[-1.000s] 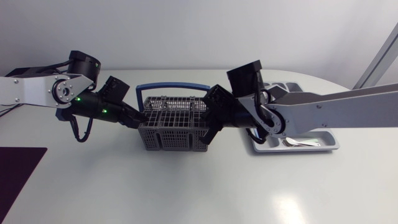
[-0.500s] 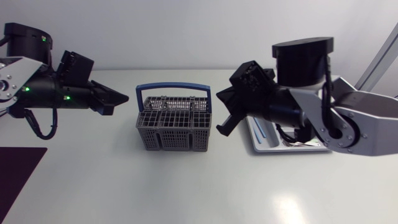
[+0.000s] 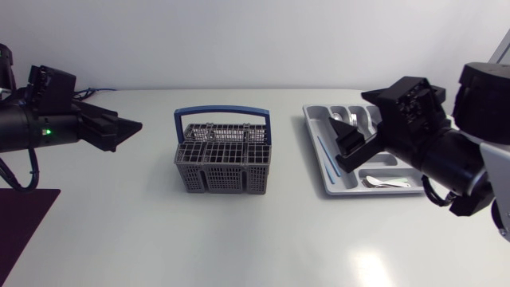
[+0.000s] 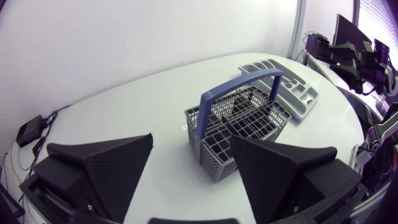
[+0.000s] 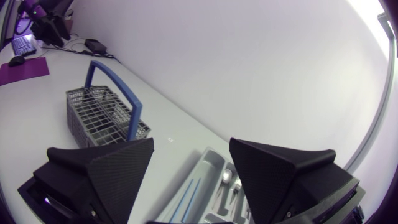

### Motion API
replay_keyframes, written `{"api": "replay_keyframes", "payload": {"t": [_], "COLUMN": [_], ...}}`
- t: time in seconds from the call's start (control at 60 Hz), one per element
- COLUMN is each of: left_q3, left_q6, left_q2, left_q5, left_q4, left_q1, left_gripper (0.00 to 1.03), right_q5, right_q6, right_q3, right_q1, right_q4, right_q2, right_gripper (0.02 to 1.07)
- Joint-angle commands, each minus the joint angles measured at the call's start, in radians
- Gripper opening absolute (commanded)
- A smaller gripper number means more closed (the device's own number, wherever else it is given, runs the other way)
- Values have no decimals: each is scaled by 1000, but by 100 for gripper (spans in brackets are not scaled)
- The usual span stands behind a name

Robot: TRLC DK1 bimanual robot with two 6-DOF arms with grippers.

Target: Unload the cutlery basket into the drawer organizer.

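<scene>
**Basket sitting mid-table, both pincers hanging spread**

Table (image 3: 239, 239) is lying white beneath the overhead camera, with a dark purple mat (image 3: 20, 217) lying at its near left corner.

Further in, the grey cutlery basket (image 3: 222, 163) is standing upright at the middle of the table. Its blue handle (image 3: 221, 114) is arching over the far side of the grid top.

To the right of the basket, and apart from it, the grey drawer organizer (image 3: 341, 186) is lying flat with its long compartments running near to far. A spoon (image 3: 382, 182) is lying crosswise in its nearest compartment. Thin blue sticks (image 3: 325, 153) are lying in the long compartment on its left side. Silver cutlery (image 3: 353, 119) is resting in the far compartments, a spoon and a fork among it.

The left gripper (image 3: 119, 127) is hovering to the left of the basket, well apart from it. It is pointing toward the basket with its fingers spread wide and gripping nothing. In its wrist view the basket is showing ahead, between the two fingers.

The right gripper (image 3: 344, 147) is hanging over the middle of the organizer, its fingers likewise spread wide and gripping nothing. Its wrist view is showing the organizer under it and the basket farther ahead.
</scene>
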Motion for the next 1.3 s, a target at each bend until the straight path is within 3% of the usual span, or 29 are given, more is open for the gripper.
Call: {"api": "replay_keyframes", "payload": {"t": [0.0,0.3,0.483,0.767,1.033,1.283], "left_q3": [-29,-95,-186,-284,-364,-475], "left_q6": [-25,-165,-199,-194,-281,-294], "left_q2": [-20,-116,-250,-414,-564,-690], "left_q5": [-20,-27,-29,-33,-41,-124], "left_q4": [7,44,143,197,208,240], "left_q1": [26,135,143,163,216,161], "left_gripper": [99,99,99,99,99,99], "right_q5": [33,39,39,40,45,14], "right_q6": [1,63,64,49,35,119], "right_q3": [-36,-92,-149,-246,-333,-397], "right_q1": [-43,-220,-293,-373,-424,-435], "right_q4": [-9,-85,-98,-129,-150,-161], "right_q2": [-45,-178,-292,-523,-718,-786], "right_gripper": [103,103,103,103,103,103]}}
